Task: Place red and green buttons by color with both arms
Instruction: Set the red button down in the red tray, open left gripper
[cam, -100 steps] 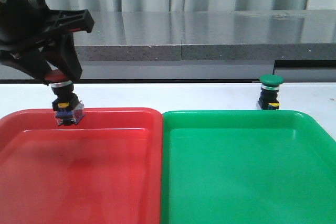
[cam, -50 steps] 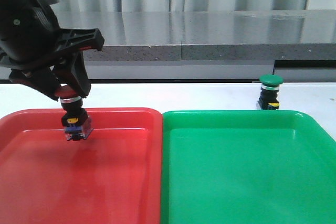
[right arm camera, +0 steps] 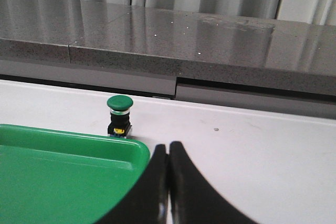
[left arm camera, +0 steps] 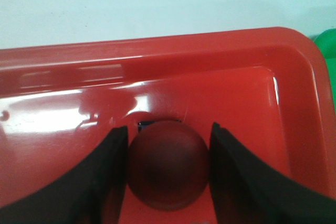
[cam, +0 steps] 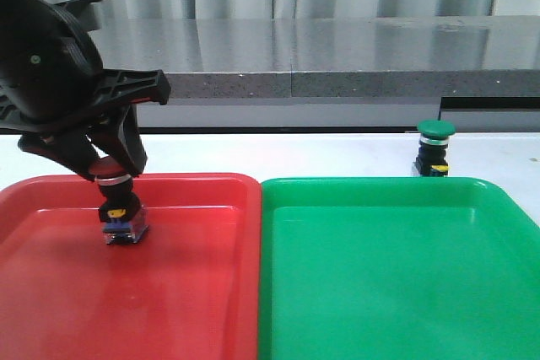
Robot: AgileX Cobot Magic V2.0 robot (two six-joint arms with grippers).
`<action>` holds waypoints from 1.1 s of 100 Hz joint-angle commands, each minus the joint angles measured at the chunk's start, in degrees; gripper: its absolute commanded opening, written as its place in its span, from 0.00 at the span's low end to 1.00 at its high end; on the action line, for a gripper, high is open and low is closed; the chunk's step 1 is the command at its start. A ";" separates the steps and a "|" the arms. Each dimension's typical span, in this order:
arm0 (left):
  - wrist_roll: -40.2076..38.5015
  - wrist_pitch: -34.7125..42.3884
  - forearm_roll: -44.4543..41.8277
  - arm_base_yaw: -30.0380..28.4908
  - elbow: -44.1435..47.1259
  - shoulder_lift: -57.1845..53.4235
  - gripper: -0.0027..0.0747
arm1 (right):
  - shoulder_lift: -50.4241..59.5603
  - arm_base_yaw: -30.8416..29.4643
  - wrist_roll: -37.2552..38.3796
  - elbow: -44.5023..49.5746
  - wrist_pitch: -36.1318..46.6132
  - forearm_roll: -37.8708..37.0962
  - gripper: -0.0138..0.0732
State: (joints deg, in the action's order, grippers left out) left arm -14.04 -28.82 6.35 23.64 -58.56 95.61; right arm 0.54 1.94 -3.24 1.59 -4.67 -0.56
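Observation:
My left gripper (cam: pixel 110 171) is shut on the dark red cap of the red button (cam: pixel 123 218), held upright at the back middle of the red tray (cam: pixel 211 180). Its base is at or just above the tray floor. In the left wrist view the fingers (left arm camera: pixel 110 171) flank the cap of the red button (left arm camera: pixel 168 165) over the red tray (left arm camera: pixel 220 72). The green button (cam: pixel 435 147) stands upright on the white table behind the green tray (cam: pixel 380 185). My right gripper (right arm camera: pixel 168 149) is shut and empty beside the green tray's corner (right arm camera: pixel 134 153), short of the green button (right arm camera: pixel 119 115).
The two trays sit side by side and fill the near part of the table. A grey stone ledge (cam: pixel 337 56) runs along the back, behind the strip of white table (cam: pixel 321 153).
My left gripper has moved down and slightly right, taking the red button from above the tray's back rim down into the red tray. The green button has not moved.

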 commanded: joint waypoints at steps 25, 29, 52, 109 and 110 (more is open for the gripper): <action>-0.76 1.69 0.65 0.37 -1.13 -2.19 0.73 | 1.27 -0.32 0.04 -0.86 5.09 -0.01 0.04; -0.76 1.45 0.65 0.37 -1.13 -2.29 0.74 | 1.27 -0.32 0.04 -0.86 5.09 -0.01 0.04; -0.76 2.57 -0.01 0.26 -1.13 -4.78 0.74 | 1.27 -0.32 0.04 -0.86 5.09 -0.01 0.04; -0.76 8.81 -4.62 -12.03 2.17 -24.95 0.74 | 1.27 -0.32 0.04 -0.86 5.09 -0.01 0.04; -0.76 9.08 -4.77 -12.16 2.40 -25.64 0.74 | 1.27 -0.32 0.04 -0.86 5.09 -0.01 0.04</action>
State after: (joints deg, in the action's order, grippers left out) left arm -14.13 -24.79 2.37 13.09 -56.41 75.75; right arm 0.54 1.94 -3.24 1.59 -4.67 -0.56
